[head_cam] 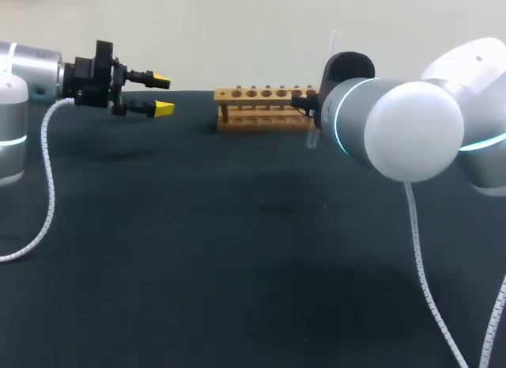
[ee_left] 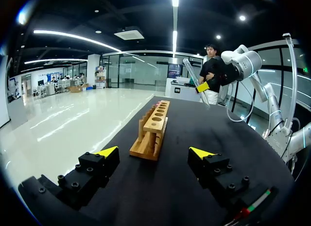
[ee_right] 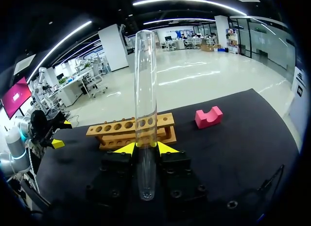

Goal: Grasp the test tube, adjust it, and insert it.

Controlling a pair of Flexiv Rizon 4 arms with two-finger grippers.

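Tube (ee_right: pixel 146 90) is in the right tool (ee_right: pixel 146 148), pinched from both sides low on the glass, most of its length above the yellow tips. It is off the counter (head_cam: pixel 237 249) and near upright, slightly tilted in the head view. The rounded end looks to be the lower one, so orientation seems right for insertion.

Key relation: the rack (ee_right: pixel 129 131) is just left of the tube, with its row of holes running left-right. The tube hangs by the rack's right end. From the left wrist view it sits higher than the rack top, but I can't tell whether it is over a hole yet or slightly near or far of the row. Likely next steps are to square the tilt, line up over a right-end hole and go straight down.

The right arm is the nearer one and has the job. Left tool (head_cam: pixel 162 95) is wide open, empty, in the air well left of the rack and out of the path.

Room: the rack is toward the counter's far edge, with open counter on the near side. Pink block (ee_right: pixel 209 117) is on the counter beside one end of the rack, apart from it and not under the tube.
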